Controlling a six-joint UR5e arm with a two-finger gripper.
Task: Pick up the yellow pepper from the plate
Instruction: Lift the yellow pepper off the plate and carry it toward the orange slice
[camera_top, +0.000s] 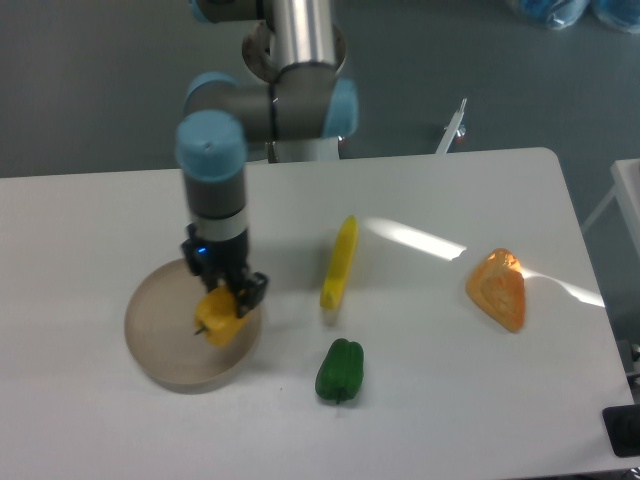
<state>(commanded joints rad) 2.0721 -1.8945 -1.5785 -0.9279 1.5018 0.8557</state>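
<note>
The yellow pepper is small and blocky, with a short dark stem pointing left. My gripper comes down from above and is shut on the yellow pepper. It hangs over the right part of the round beige plate, which lies at the table's left front. The pepper looks lifted a little off the plate's surface, though the gap itself does not show clearly.
A long slim yellow vegetable lies mid-table. A green pepper sits near the front, just right of the plate. An orange wedge-shaped piece lies at the right. The arm's base column stands behind the table.
</note>
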